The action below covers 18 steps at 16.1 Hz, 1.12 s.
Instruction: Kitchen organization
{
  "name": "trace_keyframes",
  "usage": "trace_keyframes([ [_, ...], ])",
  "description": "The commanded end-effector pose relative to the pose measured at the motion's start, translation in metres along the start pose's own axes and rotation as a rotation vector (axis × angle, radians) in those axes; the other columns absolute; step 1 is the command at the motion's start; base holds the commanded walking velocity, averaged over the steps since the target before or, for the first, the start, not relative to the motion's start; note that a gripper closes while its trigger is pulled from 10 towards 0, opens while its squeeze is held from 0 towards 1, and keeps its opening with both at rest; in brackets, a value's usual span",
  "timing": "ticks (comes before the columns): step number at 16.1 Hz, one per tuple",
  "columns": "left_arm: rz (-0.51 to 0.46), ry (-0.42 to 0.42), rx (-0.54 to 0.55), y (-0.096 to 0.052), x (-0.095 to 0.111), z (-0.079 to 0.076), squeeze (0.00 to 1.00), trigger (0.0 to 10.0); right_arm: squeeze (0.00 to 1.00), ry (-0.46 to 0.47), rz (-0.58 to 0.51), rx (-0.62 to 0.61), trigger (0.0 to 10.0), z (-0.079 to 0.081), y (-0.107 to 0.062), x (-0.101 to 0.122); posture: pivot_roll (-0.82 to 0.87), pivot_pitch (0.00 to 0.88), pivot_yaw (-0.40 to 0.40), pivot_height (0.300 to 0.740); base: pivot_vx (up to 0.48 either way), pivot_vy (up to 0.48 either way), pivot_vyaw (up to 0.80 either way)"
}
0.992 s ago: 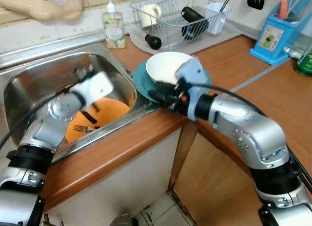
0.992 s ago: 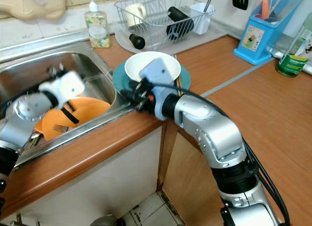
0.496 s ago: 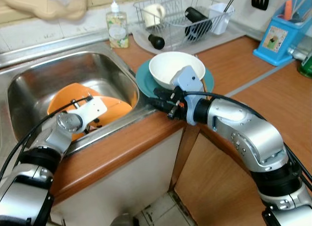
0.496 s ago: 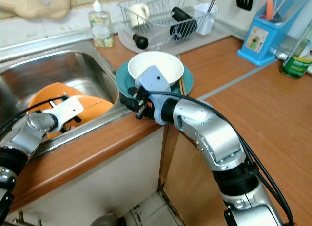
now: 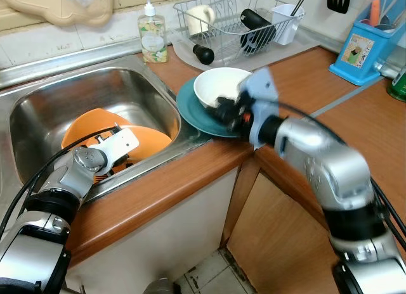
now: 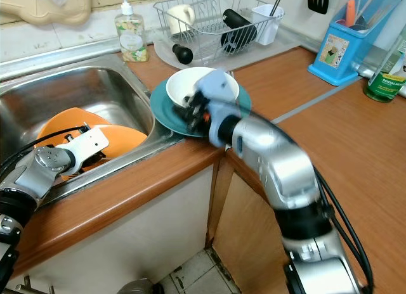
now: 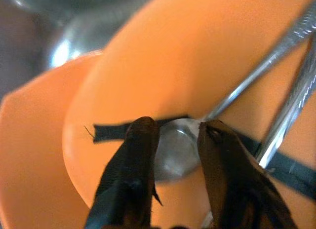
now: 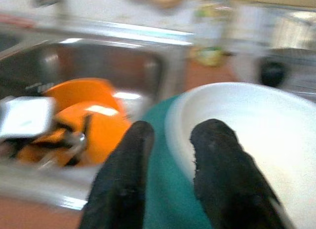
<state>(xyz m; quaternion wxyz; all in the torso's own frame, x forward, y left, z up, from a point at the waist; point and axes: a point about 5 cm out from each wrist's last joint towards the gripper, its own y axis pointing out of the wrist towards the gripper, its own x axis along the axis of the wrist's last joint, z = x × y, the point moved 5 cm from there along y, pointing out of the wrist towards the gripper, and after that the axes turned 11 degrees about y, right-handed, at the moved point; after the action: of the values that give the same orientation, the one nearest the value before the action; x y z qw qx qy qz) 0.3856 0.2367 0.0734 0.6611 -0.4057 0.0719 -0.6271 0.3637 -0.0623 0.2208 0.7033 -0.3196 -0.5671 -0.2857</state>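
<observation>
– Where's the L gripper [image 7: 170,140] seen?
– Down in the steel sink [image 5: 44,104], over the orange plates [image 5: 143,139]. Its fingers are parted a little, w/ a spoon bowl [image 7: 175,147] seen between them; contact can't be told.

– And the R gripper [image 8: 170,140]?
– Held at the white bowl [image 5: 219,88], which is set on the teal plate [image 5: 190,107] on the wooden counter [image 5: 355,123], beside the sink. Fingers are set slightly apart, nothing clamped; view is blurred.

– Anything behind?
– A soap bottle [image 5: 150,31] and a wire dish rack [image 5: 235,21] are seen by the wall
</observation>
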Motion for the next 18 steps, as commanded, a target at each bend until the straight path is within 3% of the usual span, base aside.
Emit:
trace_keyframes([
  [1, -0.063, -0.036, 0.04, -0.004, 0.01, 0.011, 1.0, 10.0, 1.0, 0.044, -0.025, -0.086, 10.0, -0.02, -0.002, 0.009, -0.02, 0.0, 0.038, 0.74, 0.0, 0.0, 0.0],
  [4, -0.149, -0.084, 0.054, -0.009, 0.021, 0.014, 1.0, 10.0, 1.0, 0.085, -0.038, -0.163, 10.0, -0.041, 0.0, 0.016, -0.01, 0.0, 0.034, 0.74, 0.0, 0.0, 0.0],
  [6, -0.288, -0.181, 0.077, -0.017, 0.037, 0.017, 1.0, 10.0, 1.0, 0.127, -0.033, -0.24, 10.0, -0.064, 0.0, 0.02, -0.01, 0.0, 0.03, 0.74, 0.0, 0.0, 0.0],
  [7, -0.365, -0.244, 0.091, -0.024, 0.046, 0.021, 0.29, 10.0, 1.0, 0.155, -0.026, -0.282, 10.0, -0.077, -0.001, 0.022, -0.01, 0.0, 0.029, 0.74, 0.0, 0.0, 0.0],
  [8, -0.494, -0.335, 0.097, -0.039, 0.058, 0.025, 0.0, 10.0, 0.17, 0.23, -0.011, -0.349, 10.0, -0.099, -0.002, 0.025, -0.01, 0.0, 0.022, 0.74, 0.0, 0.0, 0.0],
  [9, -0.566, -0.375, 0.072, -0.049, 0.065, 0.022, 0.0, 10.0, 0.0, 0.304, 0.008, -0.375, 10.0, -0.111, -0.003, 0.024, 0.0, 0.0, 0.018, 0.74, 0.0, 0.0, 0.0],
  [11, -0.677, -0.418, -0.004, -0.067, 0.079, 0.011, 0.0, 10.0, 0.0, 0.402, 0.023, -0.382, 10.0, -0.119, -0.001, 0.021, 0.0, 0.0, 0.014, 0.74, 0.0, 0.0, 0.0],
  [13, -0.722, -0.451, -0.039, -0.074, 0.085, 0.007, 0.0, 10.0, 0.0, 0.422, 0.044, -0.389, 10.0, -0.122, 0.0, 0.017, 0.0, 0.0, 0.014, 0.74, 0.0, 0.0, 0.0],
  [14, -0.772, -0.468, -0.062, -0.082, 0.094, 0.005, 1.0, 10.0, 0.0, 0.453, 0.061, -0.361, 10.0, -0.119, 0.005, 0.013, 0.0, 0.0, 0.01, 0.74, 0.0, 0.0, 0.0],
  [15, -0.772, -0.468, -0.062, -0.082, 0.094, 0.005, 1.0, 10.0, 0.0, 0.453, 0.061, -0.361, 10.0, -0.119, 0.005, 0.013, 0.0, 0.0, 0.01, 0.74, 0.0, 0.0, 0.0],
  [16, -0.805, -0.473, -0.077, -0.089, 0.101, 0.003, 0.82, 10.0, 0.0, 0.483, 0.072, -0.31, 7.0, -0.112, 0.011, 0.01, 0.01, 0.0, 0.01, 0.74, 0.0, 0.0, 0.0],
  [17, -0.818, -0.478, -0.091, -0.091, 0.103, 0.001, 0.0, 10.0, 0.0, 0.485, 0.081, -0.29, 4.7, -0.108, 0.014, 0.009, 0.01, 0.0, 0.011, 0.74, 0.0, 0.0, 0.0],
  [18, -0.826, -0.485, -0.105, -0.094, 0.106, -0.001, 0.0, 10.0, 0.0, 0.488, 0.089, -0.28, 4.7, -0.106, 0.016, 0.008, 0.01, 0.0, 0.011, 0.74, 0.0, 0.0, 0.0],
])
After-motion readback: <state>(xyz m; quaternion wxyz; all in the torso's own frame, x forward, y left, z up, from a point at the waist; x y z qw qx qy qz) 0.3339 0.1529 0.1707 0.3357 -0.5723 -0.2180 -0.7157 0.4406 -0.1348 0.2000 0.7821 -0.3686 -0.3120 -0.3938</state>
